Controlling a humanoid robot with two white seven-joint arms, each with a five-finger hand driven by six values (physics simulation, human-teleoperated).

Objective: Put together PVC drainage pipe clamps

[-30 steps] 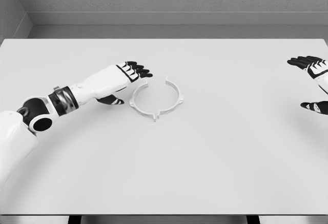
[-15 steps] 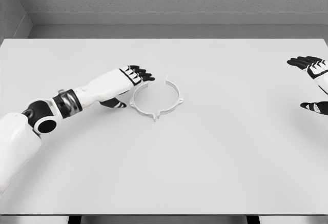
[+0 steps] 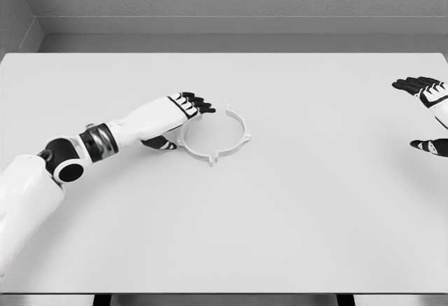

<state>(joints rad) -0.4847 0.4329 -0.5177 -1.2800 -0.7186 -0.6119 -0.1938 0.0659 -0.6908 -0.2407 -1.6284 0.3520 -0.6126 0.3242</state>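
Observation:
Two white half-ring clamp pieces lie on the table as a near-closed circle: the left half point(image 3: 189, 141) and the right half point(image 3: 241, 129), with a gap at the top. My left hand point(image 3: 183, 118) hovers over the left half's upper-left edge, fingers extended above it and thumb low beside the ring, holding nothing. My right hand point(image 3: 427, 113) stays at the far right edge, fingers spread, away from the clamp.
The white table point(image 3: 280, 215) spans the whole view, with a grey wall behind it. Its front edge runs along the bottom of the picture.
My left hand has moved right and slightly down, from beside the ring to over its left edge. The clamp pieces and the right hand have not moved.

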